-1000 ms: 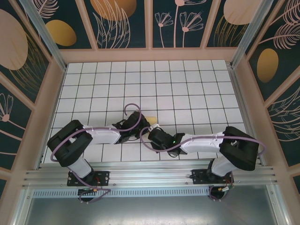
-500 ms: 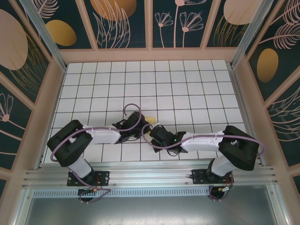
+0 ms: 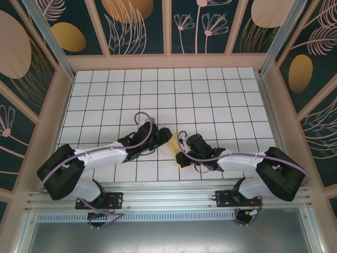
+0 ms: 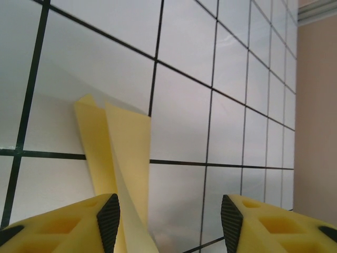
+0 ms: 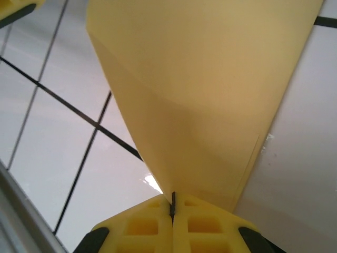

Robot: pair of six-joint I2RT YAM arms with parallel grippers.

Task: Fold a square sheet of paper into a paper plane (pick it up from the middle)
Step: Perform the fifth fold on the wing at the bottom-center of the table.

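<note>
Just beyond the middle of the near rail (image 3: 168, 196), the sheet of paper (image 3: 170, 143) stands off the counter (image 3: 221, 100) as a creased, narrowed shape and not yet a dart. I judge the folding to be partway through, at a re-grip between creases. Toward the rail's right half, the right fingers (image 5: 172, 213) are pressed fully together on one edge of the sheet, which fans out from them in a broad, smooth wedge with a soft fold line across it. Toward the rail's left half, the left fingers (image 4: 109, 221) stand roughly half apart and clamp nothing. The sheet's lower edge runs down between them, just beside one black pad, and I cannot tell whether it touches. From the left wrist the paper shows as two tall pale-yellow flaps with pointed tops meeting at a sharp crease, matte and thin. The counter is glossy white tile ruled with black lines, and the fingers are yellow moulded plastic with dark pads. The next move, as I read it, calls for the left fingers to take or press a free flap while the right ones hold the crease aligned. Paper this thin will likely buckle if pulled unevenly.
</note>
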